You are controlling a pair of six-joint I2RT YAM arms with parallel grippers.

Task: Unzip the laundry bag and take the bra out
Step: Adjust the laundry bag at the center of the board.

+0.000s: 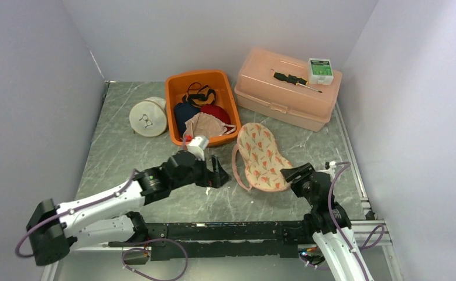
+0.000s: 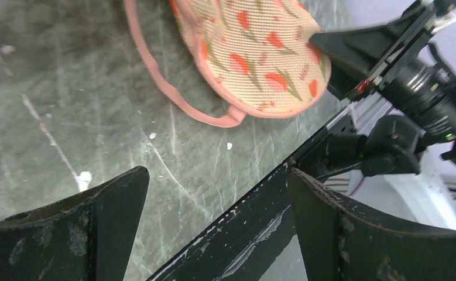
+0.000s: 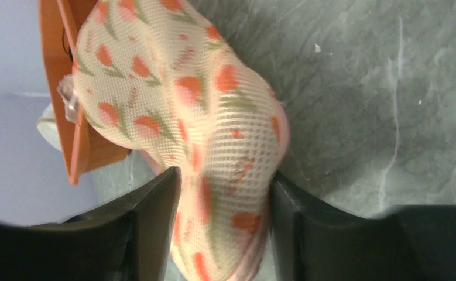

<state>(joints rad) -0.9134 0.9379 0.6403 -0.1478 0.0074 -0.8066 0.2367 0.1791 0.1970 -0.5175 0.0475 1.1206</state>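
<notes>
- Two arms rise from the near edge of the grey marbled table [image 1: 126, 158], with one gripper on each.
- The left gripper [image 1: 218, 173] hangs over bare tabletop with its fingers spread wide and nothing between them. It is near the bag's left side and not touching it.
- The right gripper [image 3: 225, 175] is at the bag's near end, one finger on either side. Mesh fills the gap and touches both. I cannot tell whether they press on it or merely flank it.
- One floral mesh laundry bag [image 1: 260, 155] lies right of centre between the two grippers, its near end raised off the table. Its pink strap [image 1: 236, 167] loops out along its left edge. From above, the right gripper hides the bag's near tip. I cannot make out the zip, nor whether a bra is inside.
- Farther back and left of the bag is one orange bin [image 1: 199, 74]. It holds a heap of garments in dark blue, red and beige, with black straps on top. The bag's far end lies just beside its right corner.
- One white round pouch [image 1: 148, 117] sits just left of the bin.
- Farthest back on the right is one pink lidded box [image 1: 284, 93]. On its lid lie two screwdrivers [image 1: 295, 80] and one small white-and-green carton [image 1: 320, 70].
</notes>
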